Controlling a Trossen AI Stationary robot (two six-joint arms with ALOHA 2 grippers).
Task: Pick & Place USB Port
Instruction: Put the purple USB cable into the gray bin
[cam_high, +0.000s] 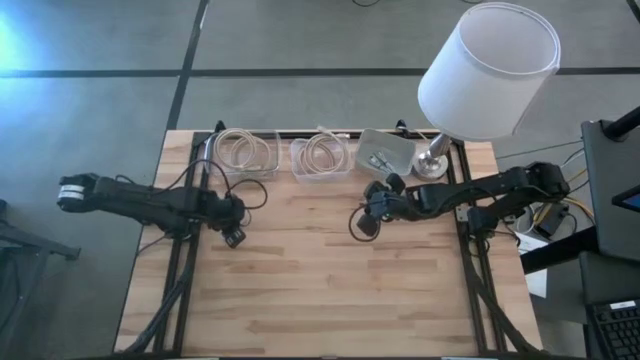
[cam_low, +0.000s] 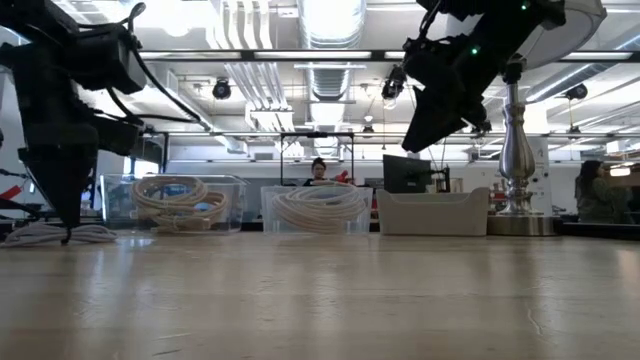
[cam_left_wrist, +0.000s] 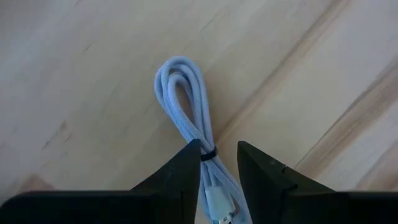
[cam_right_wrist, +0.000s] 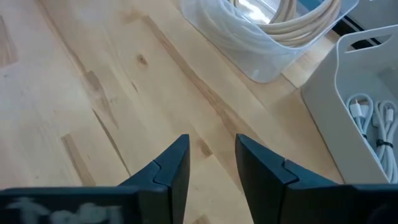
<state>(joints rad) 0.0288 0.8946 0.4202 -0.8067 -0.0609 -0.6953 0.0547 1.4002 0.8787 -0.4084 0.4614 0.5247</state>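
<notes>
**Bringing the left gripper's open fingers down over a white USB cable**

Bundled with a dark tie, the white USB cable (cam_left_wrist: 189, 118) runs between the left gripper (cam_left_wrist: 219, 163) fingers, which stand open on either side of it; its loop reaches out past their tips over the wooden table (cam_left_wrist: 74, 68). Elsewhere, the right gripper (cam_right_wrist: 211, 155) hangs with fingers spread and nothing between them, clear bins of coiled cord (cam_right_wrist: 267, 31) and a white bin (cam_right_wrist: 364, 74) lying beyond its fingertips.

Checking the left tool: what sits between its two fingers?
The bundled white USB cable, its black tie level with the fingertips of the left tool, in the left wrist view.
</notes>
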